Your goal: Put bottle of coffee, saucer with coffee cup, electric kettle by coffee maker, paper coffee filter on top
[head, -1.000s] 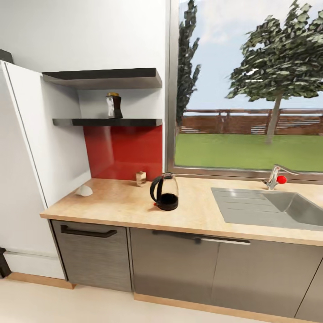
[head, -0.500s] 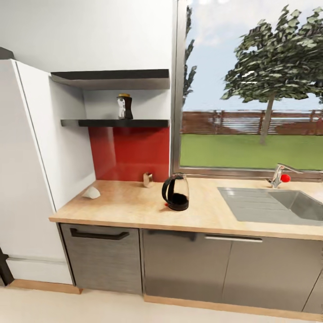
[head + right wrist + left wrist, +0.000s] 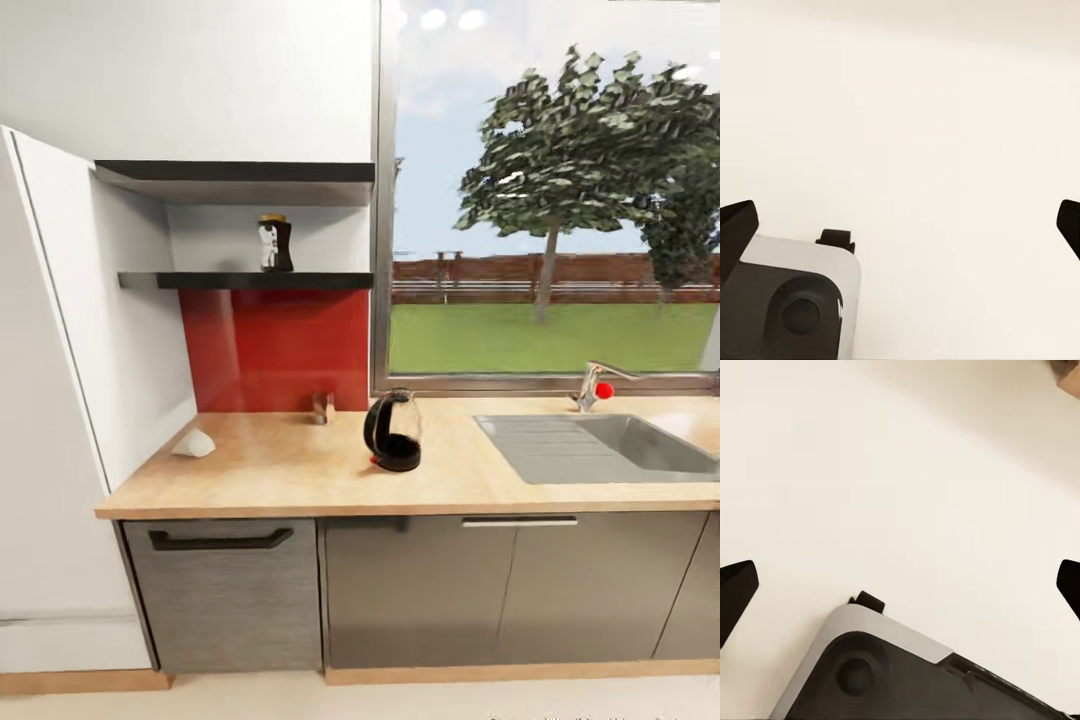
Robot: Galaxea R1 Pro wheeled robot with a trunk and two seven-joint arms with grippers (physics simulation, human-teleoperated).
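Observation:
A dark bottle of coffee (image 3: 275, 243) with a white label stands on the lower black shelf (image 3: 245, 281). On the wooden countertop (image 3: 300, 480) below, the glass electric kettle (image 3: 393, 431) with its black handle and base stands upright near the middle. A small white paper filter (image 3: 194, 443) lies at the counter's left end. A small tan object (image 3: 322, 406) sits against the red backsplash; what it is I cannot tell. My left gripper (image 3: 904, 585) and right gripper (image 3: 904, 225) both hang open over the cream floor, holding nothing.
A steel sink (image 3: 620, 445) with a faucet (image 3: 595, 383) fills the counter's right part under the window. A tall white cabinet (image 3: 50, 400) closes off the left side. Grey cupboard doors (image 3: 420, 590) run below the counter. The robot's base (image 3: 892, 675) lies under the grippers.
The whole head view has shifted, so the camera moved and now faces the counter more squarely. The kettle, bottle and filter have kept their places.

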